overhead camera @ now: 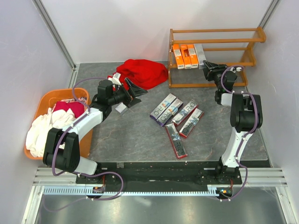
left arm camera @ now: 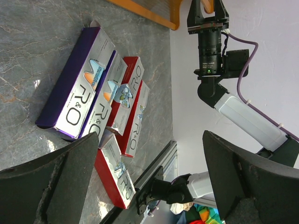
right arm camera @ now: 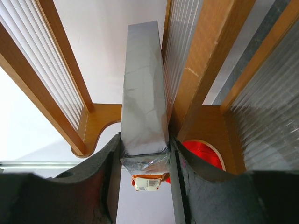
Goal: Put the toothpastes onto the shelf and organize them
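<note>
The wooden shelf (overhead camera: pixel 212 35) stands at the back right. Three orange toothpaste boxes (overhead camera: pixel 184 56) lie side by side on its middle tier. My right gripper (overhead camera: pixel 207 66) is shut on a plain silver-grey box (right arm camera: pixel 144 102) that reaches in between the shelf's slats (right arm camera: pixel 187 42), beside the orange boxes; one orange box end (right arm camera: pixel 149 182) shows below it. Several purple, silver and red lettered boxes (overhead camera: pixel 176 119) lie on the table and show in the left wrist view (left arm camera: pixel 74 88). My left gripper (overhead camera: pixel 133 90) is open and empty, left of them, its fingers (left arm camera: pixel 56 186) wide apart.
A red cloth (overhead camera: pixel 142 72) lies at the back centre, just behind my left gripper. An orange plastic basket (overhead camera: pixel 44 100) with white and red cloths sits at the left edge. A small pale object (overhead camera: pixel 121 108) lies under the left wrist. The right arm (left arm camera: pixel 210 46) shows in the left wrist view.
</note>
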